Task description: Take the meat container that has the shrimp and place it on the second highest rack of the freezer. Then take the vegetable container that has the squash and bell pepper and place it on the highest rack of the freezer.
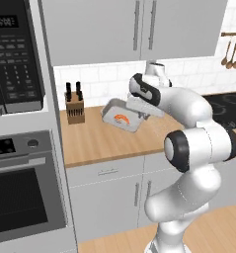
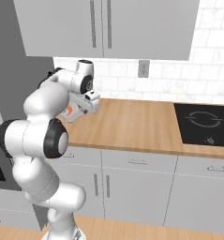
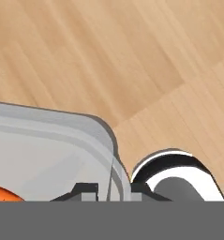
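The meat container [image 1: 118, 114] is a pale grey tray, held tilted above the wooden counter [image 1: 104, 141]. The small orange shrimp [image 1: 121, 118] lies inside it. My gripper [image 1: 140, 115] is shut on the tray's right rim. From the right base view the tray [image 2: 68, 114] and the shrimp [image 2: 69, 110] peek out to the left of the gripper [image 2: 83, 110]. In the hand view the tray's rim [image 3: 62, 133] runs between my fingertips [image 3: 87, 190], with the shrimp [image 3: 2, 193] at the lower left. The freezer and the vegetable container are out of view.
A knife block [image 1: 75, 106] stands at the counter's back left. The black-fronted oven tower [image 1: 20, 192] with a microwave [image 1: 13, 54] is on the left. A black cooktop [image 2: 202, 124] lies to the right. Wall cabinets [image 1: 134, 29] hang above, and utensils [image 1: 233, 52] hang at the far right.
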